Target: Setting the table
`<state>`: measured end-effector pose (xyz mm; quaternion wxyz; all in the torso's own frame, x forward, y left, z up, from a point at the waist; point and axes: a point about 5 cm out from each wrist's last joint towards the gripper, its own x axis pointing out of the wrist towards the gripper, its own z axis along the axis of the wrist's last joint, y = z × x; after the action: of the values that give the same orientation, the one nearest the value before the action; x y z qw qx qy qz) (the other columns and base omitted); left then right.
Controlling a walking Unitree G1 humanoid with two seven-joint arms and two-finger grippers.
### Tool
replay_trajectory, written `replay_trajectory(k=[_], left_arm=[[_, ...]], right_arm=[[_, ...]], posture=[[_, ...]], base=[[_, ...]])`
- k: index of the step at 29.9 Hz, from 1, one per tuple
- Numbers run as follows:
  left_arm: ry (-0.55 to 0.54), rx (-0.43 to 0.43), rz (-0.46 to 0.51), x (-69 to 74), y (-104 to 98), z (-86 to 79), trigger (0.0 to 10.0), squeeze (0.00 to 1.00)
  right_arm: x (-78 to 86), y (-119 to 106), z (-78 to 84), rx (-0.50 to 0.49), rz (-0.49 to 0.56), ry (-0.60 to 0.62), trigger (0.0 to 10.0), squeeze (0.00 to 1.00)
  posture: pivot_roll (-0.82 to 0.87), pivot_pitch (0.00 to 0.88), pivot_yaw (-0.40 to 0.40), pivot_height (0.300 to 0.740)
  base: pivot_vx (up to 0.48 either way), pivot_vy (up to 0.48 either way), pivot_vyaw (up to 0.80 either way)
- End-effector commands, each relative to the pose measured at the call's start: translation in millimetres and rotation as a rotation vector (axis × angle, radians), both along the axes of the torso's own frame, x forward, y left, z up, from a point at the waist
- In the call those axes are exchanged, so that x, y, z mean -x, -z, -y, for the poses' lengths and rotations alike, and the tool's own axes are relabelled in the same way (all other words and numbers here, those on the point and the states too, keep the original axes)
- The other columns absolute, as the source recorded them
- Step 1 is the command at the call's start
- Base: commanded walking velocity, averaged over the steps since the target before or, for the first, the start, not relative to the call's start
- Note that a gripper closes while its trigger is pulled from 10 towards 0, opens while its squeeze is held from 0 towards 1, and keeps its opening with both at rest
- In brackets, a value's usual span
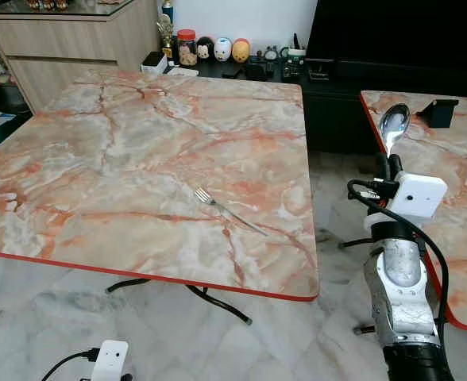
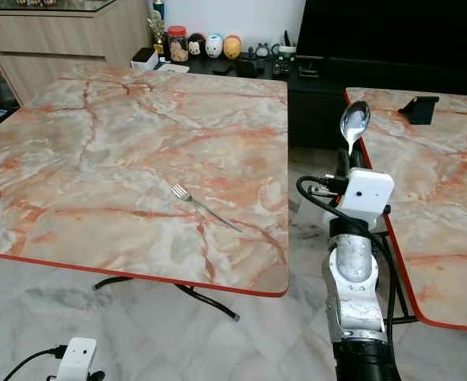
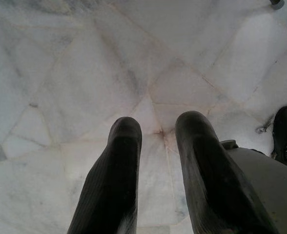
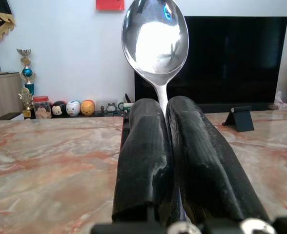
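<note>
Black television (image 1: 400,32), toy figures (image 1: 221,49) on dark sideboard (image 1: 297,75), wooden cabinet (image 1: 67,40), black stand (image 1: 438,111)

Nothing legible anywhere I look right now. The red-lidded jar (image 1: 187,46) on the dark cabinet (image 1: 329,87) behind the marble table (image 1: 138,159) has a label, but it is too small and blurred for me to make out any words. Beside that jar, the round figurines (image 1: 221,49) show painted faces, no lettering. On the wall above the cabinet, the red square (image 4: 110,4) is cut off and carries no characters I can see. The white camera box (image 1: 418,194) on my right wrist is blank on the sides facing me.
</note>
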<state>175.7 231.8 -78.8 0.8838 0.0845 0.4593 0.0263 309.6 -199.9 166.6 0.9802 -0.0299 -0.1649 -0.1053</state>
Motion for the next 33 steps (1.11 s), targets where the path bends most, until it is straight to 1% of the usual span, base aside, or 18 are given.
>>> replay_trajectory(k=[1,3,11,23,33], left_arm=[[0.0,-0.003,-0.005,0.9,1,1.8,10.0,0.0],[-0.001,-0.003,-0.004,1.2,1,2.0,10.0,0.0],[-0.004,-0.003,-0.002,2.4,1,1.7,10.0,0.0],[-0.019,-0.01,-0.007,6.5,1,-7.6,10.0,0.0],[-0.025,-0.009,-0.008,9.1,1,-10.0,10.0,0.0]], right_arm=[[-1.5,-3,1.7,0.008,0.002,0.008,10.0,0.0],[-1.4,-3,1.5,0.008,0.002,0.007,10.0,0.0],[-2.0,-2,-1.5,0.007,-0.002,-0.001,10.0,0.0],[-3.3,-2,-6.1,-0.008,-0.003,-0.005,10.0,0.0],[-4.0,-3,-6.0,-0.01,-0.001,-0.005,10.0,0.0]], posture=[[0.02,0.0,-0.01,0.731],[0.02,0.0,-0.01,0.731],[0.02,0.0,-0.007,0.731],[0.02,0.0,-0.003,0.731],[0.02,0.0,-0.006,0.731]], base=[[0.0,0.0,0.0],[0.0,0.0,0.0],[0.0,-0.248,0.0],[0.0,-0.297,0.0],[0.0,-0.312,0.0]])
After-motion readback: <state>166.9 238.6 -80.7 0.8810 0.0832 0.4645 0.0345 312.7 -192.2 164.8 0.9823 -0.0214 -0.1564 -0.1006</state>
